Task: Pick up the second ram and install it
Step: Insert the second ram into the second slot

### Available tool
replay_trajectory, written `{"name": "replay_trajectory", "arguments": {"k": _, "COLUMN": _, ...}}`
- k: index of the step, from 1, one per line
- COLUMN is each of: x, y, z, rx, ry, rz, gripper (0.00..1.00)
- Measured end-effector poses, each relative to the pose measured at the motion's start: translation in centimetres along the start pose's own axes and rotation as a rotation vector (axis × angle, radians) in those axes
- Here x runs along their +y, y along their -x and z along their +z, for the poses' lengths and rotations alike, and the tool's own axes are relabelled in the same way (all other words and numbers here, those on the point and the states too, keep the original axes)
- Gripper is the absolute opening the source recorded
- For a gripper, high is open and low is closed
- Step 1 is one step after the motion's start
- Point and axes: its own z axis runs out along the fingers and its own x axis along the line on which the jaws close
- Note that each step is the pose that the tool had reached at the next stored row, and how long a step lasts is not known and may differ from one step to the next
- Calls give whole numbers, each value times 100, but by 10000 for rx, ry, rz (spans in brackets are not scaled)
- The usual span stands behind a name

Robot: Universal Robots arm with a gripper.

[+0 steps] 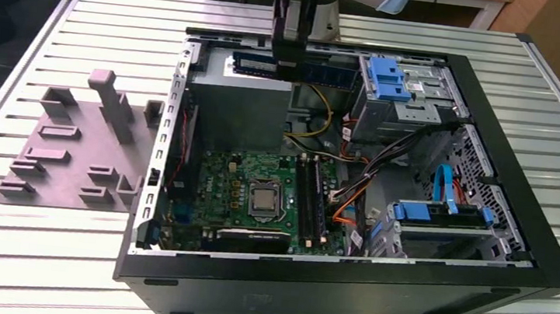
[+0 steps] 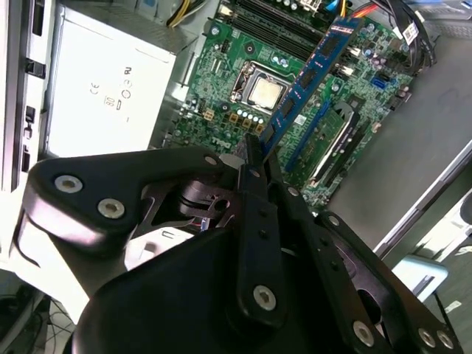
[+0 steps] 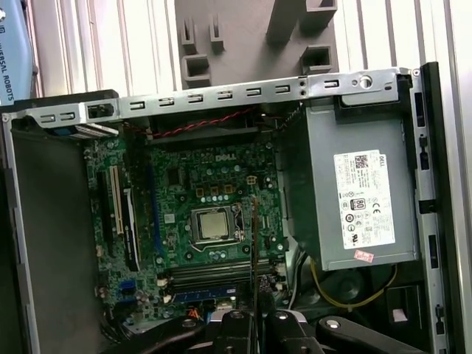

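Your gripper (image 1: 288,61) is clenched on the second ram (image 1: 331,76), which hangs over the motherboard, beside the power supply (image 1: 238,110). If the stick tilts in that grip, it may miss the motherboard sockets (image 1: 309,199).

Gripper (image 2: 254,147) in the second wrist view: glossy blk linkage arms, rounded ends, silver screws (image 2: 110,209) at pivots, slim fingers (image 2: 259,214).
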Motion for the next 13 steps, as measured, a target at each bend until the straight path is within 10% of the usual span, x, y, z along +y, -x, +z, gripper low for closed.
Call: {"name": "replay_trajectory", "arguments": {"k": 13, "x": 0, "y": 0, "z": 10, "rx": 79, "ry": -26, "rz": 1532, "gripper": 14}}
